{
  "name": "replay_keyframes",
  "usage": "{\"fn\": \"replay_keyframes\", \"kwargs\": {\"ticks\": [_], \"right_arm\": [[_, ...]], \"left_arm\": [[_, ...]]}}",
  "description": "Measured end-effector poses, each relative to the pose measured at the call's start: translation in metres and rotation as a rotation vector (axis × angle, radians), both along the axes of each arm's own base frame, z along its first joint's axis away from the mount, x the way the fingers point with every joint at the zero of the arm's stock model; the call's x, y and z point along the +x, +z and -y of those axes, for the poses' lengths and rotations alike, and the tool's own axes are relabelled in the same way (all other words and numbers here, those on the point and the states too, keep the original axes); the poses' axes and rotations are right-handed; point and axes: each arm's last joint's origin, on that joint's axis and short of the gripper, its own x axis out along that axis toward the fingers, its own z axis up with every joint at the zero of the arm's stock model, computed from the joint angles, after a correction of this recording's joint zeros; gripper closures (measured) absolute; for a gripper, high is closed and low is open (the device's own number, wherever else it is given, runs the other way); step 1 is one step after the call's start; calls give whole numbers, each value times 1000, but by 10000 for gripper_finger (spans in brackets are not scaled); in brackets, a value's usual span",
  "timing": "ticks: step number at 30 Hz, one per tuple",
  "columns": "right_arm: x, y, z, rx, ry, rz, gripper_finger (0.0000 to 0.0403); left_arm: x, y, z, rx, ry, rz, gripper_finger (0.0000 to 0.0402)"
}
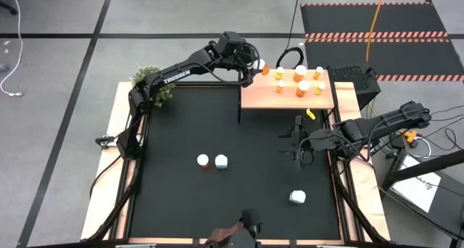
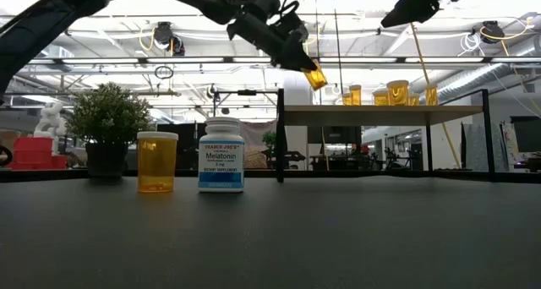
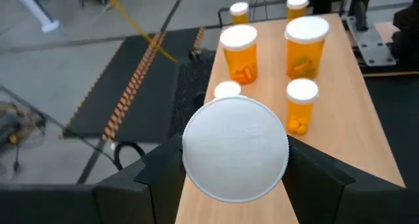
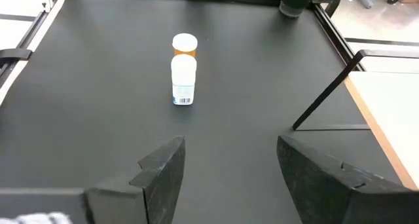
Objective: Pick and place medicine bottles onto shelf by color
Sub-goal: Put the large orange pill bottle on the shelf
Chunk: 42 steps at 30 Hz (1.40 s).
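Note:
My left gripper is shut on an orange medicine bottle with a white cap. It hangs over the far left end of the pale wood shelf. Several orange bottles stand upright on the shelf top. On the black mat an orange bottle and a white bottle stand side by side. Another white bottle lies nearer the front right. My right gripper hangs open over the mat's right part, with nothing between its fingers. My left gripper pinches the orange bottle between its two fingers, one on each side. The white cap faces back toward the wrist and hides the place of contact. The amber bottom end sticks out past the fingertips, slanting down. The bottle hangs tilted, clear above the shelf top.
A green potted plant stands at the mat's far left corner. The shelf's dark legs stand on the mat. Wooden rails line the table's sides. Bare shelf top lies nearer than the standing bottles.

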Motion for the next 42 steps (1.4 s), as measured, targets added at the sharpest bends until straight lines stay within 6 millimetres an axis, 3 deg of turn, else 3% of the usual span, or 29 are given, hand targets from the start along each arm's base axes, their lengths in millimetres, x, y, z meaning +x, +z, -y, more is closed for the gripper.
{"fn": "replay_keyframes", "kwargs": {"ticks": [8,13,42], "right_arm": [[0,0,0,1,-1,-3,165],[0,0,0,4,-3,-3,165],[0,0,0,4,-1,5,165]], "left_arm": [[5,-14,-3,5,-32,-34,179],[11,-33,-7,26,-31,-89,179],[10,-37,-12,64,-35,-101,178]]}}
